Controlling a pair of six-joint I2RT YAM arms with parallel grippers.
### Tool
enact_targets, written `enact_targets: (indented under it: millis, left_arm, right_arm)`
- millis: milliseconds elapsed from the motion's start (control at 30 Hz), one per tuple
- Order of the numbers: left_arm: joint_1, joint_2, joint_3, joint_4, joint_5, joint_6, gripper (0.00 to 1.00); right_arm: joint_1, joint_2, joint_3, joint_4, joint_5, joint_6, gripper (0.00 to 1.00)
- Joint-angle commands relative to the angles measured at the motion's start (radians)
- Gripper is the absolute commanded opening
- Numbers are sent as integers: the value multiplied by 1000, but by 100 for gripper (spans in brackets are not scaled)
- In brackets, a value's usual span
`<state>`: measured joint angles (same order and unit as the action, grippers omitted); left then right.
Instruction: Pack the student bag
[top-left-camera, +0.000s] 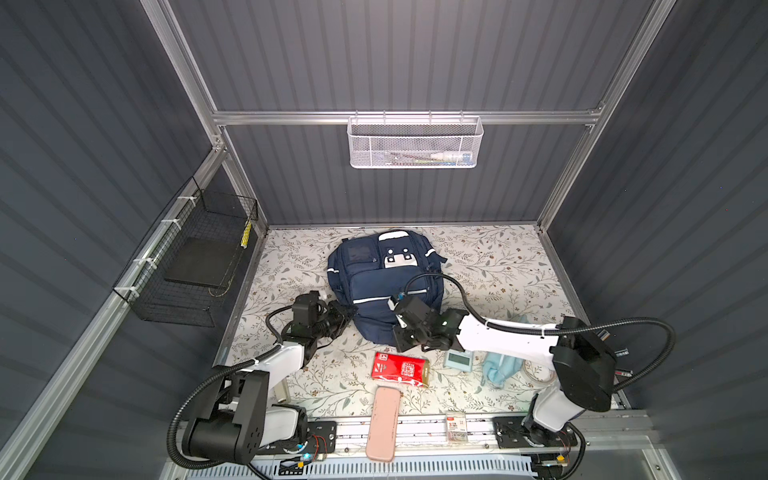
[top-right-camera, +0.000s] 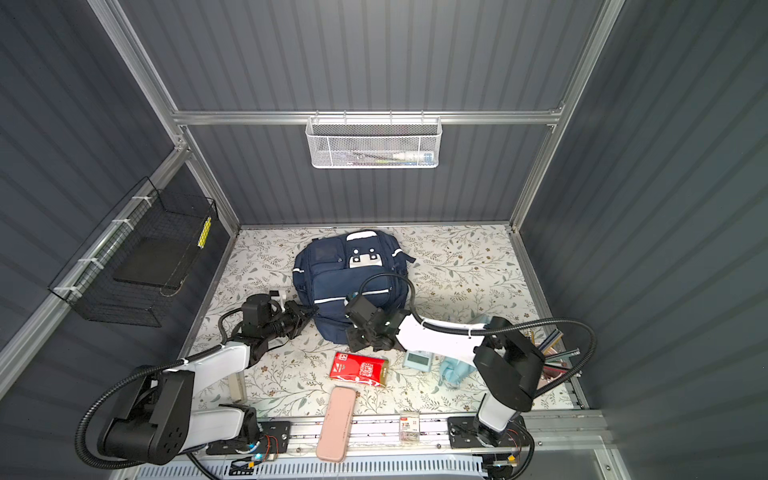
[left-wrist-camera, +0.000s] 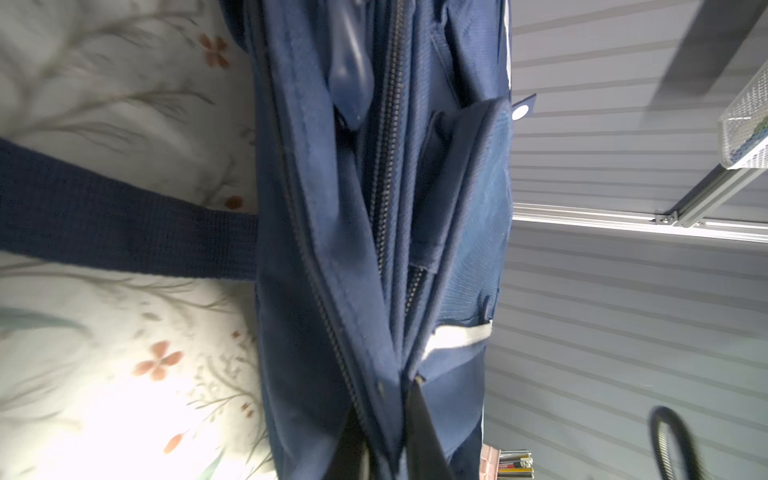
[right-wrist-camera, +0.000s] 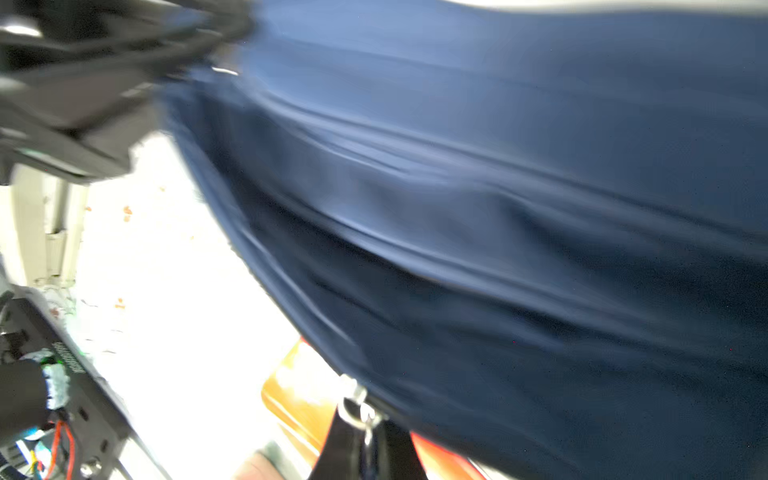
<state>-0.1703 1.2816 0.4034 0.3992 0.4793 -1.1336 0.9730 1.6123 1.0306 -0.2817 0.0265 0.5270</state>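
Grey ribbed walls (top-left-camera: 415, 62) enclose a surface (top-left-camera: 498, 266) covered in a leaf-and-flower print. The bag (top-left-camera: 382, 282) lies at mid-frame in both top views. Below it, a red pack (top-left-camera: 400, 369) bears white print too small to read. The left end effector (left-wrist-camera: 388, 399) is clamped on a fold of the bag. The right end effector (right-wrist-camera: 365, 424) is closed on a zip pull (right-wrist-camera: 354, 405).

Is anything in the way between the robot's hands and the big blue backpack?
No, nothing. The left gripper pinches fabric of the student bag, and the right gripper pinches its zip pull.
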Motion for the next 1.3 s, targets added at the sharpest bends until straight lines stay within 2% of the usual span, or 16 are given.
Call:
enact_targets:
  millis: [0, 133, 267, 400, 533, 567, 600, 633, 667, 700, 767, 900, 1000, 1067, 1167, 1267]
  left_arm:
    - [49, -55, 48, -69, -45, 76, 0]
    - [65, -74, 68, -112, -46, 102, 0]
    - [69, -53, 85, -101, -36, 107, 0]
    - [69, -12, 111, -91, -36, 125, 0]
    - [89, 82, 181, -33, 19, 175, 0]
    - [110, 102, 207, -41, 61, 178, 8]
    - [126, 107, 219, -54, 87, 181, 24]
    - [141, 93, 219, -81, 93, 183, 46]
    - [150, 64, 216, -121, 79, 200, 62]
    - [154, 33, 217, -188, 61, 230, 69]
    - [158, -55, 210, -317, 25, 277, 71]
    - [156, -207, 130, -402, 22, 215, 74]
    - [89, -246, 25, -269, 68, 30, 73]
    - [20, -279, -32, -209, 23, -70, 72]
    - [-70, -325, -71, -193, -85, -130, 72]
    - [-89, -279, -57, -184, -108, -111, 72]
  right_arm:
    - [-101, -67, -77, -102, 65, -8, 0]
    - [-222, -121, -151, -99, 75, -61, 0]
    - [-248, -118, -126, -169, 128, -99, 0]
    - [-154, -164, -98, -214, 154, -69, 0]
    - [11, -157, -61, -179, 171, 22, 0]
    - [52, -133, -51, -136, 165, 45, 0]
    - [77, -105, -36, -114, 163, 66, 0]
    - [101, -69, -14, -55, 165, 89, 0]
    - [117, -29, 11, -12, 159, 101, 0]
    - [128, 4, 37, 19, 146, 96, 0]
    - [143, 89, 135, 20, 150, 81, 0]
    - [146, 205, 276, 29, 126, 30, 0]
    - [147, 242, 320, 48, 104, 17, 0]
    - [153, 247, 326, 68, 95, 17, 0]
    - [164, 257, 331, 73, 98, 20, 0]
    - [175, 271, 331, 80, 90, 24, 0]
